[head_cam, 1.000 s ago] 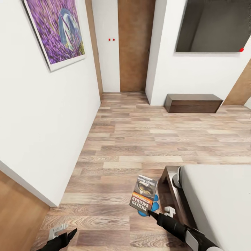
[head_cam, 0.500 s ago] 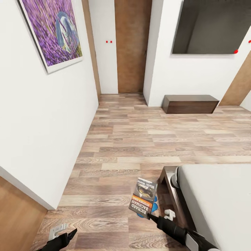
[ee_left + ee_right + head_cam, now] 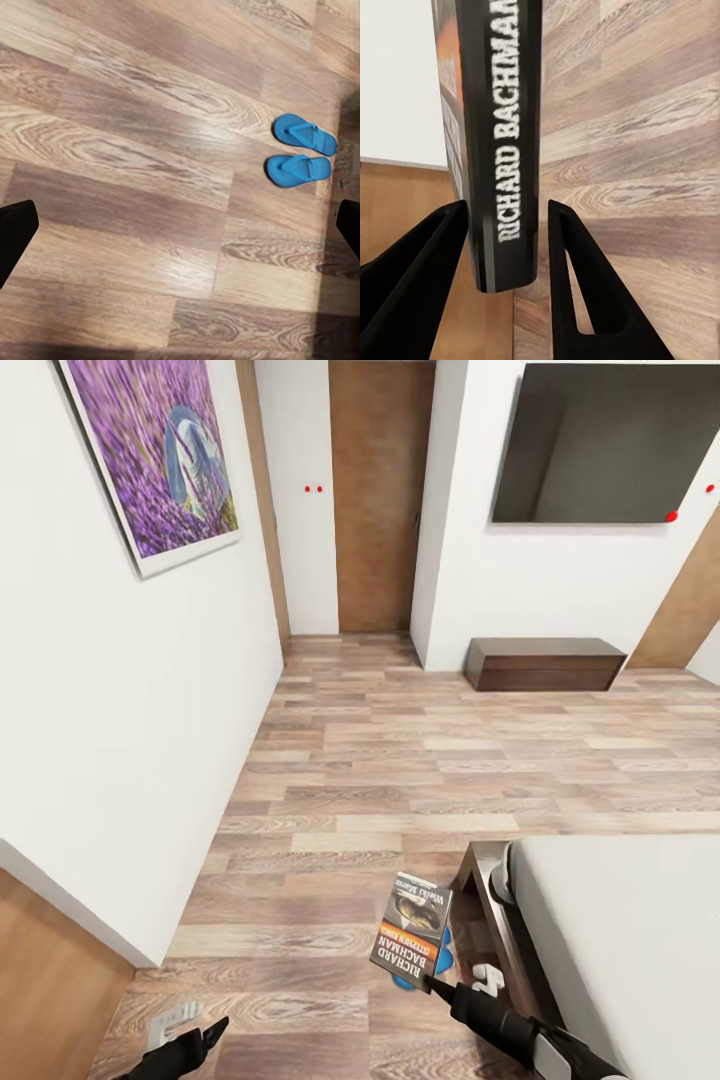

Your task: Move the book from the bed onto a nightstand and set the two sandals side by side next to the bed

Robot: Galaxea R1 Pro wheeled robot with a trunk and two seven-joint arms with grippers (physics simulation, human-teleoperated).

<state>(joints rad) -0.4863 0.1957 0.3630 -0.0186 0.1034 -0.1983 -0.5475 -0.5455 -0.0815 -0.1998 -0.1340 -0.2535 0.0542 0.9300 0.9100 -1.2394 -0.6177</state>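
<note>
Right gripper clamps only the lower spine of the Richard Bachman paperback; it may pivot or slip out during travel. Left gripper is spread wide, empty.

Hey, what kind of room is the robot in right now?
Most likely a bedroom: a bed with an off-white mattress fills the lower right, a dark screen hangs on the white wall above a low wooden bench, and a lavender picture hangs on the left wall.

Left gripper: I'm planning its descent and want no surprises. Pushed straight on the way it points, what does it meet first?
Probably bare wood floor. The left gripper is open, and the blue sandals lie off to one side.
</note>
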